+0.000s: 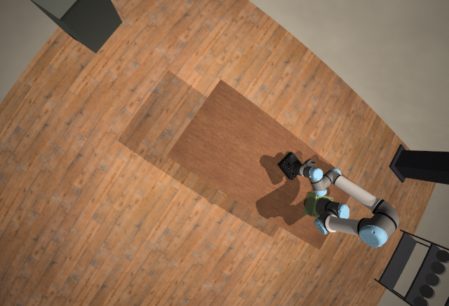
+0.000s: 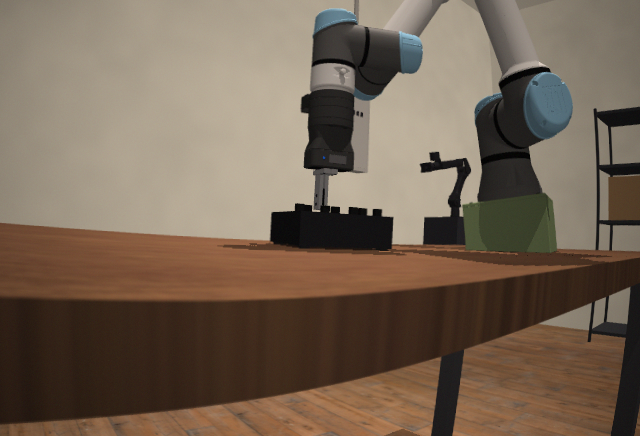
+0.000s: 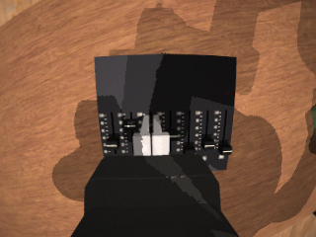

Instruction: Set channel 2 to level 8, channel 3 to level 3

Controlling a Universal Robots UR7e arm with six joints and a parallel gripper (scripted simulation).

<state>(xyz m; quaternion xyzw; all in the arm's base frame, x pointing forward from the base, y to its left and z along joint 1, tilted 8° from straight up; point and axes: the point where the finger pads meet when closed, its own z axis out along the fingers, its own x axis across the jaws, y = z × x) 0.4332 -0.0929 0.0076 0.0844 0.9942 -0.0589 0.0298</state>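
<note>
The black lighting desk (image 2: 330,229) stands on its feet on the wooden table, near the arm's green base (image 2: 509,223). It also shows in the top view (image 1: 289,165) and in the wrist view (image 3: 165,113). My gripper (image 2: 321,199) points straight down with its fingers shut, tips at the height of the fader caps, over the left part of the desk. In the wrist view the shut fingers (image 3: 152,142) sit in the fader rows left of the middle and hide the caps beneath them. One cap (image 3: 111,148) to the left and three caps (image 3: 217,148) to the right stand near the low end.
A small black robot arm (image 2: 448,198) is behind the desk beside the base. A dark shelf rack (image 2: 617,214) stands off the table at the right. The table's front edge runs close to the low camera.
</note>
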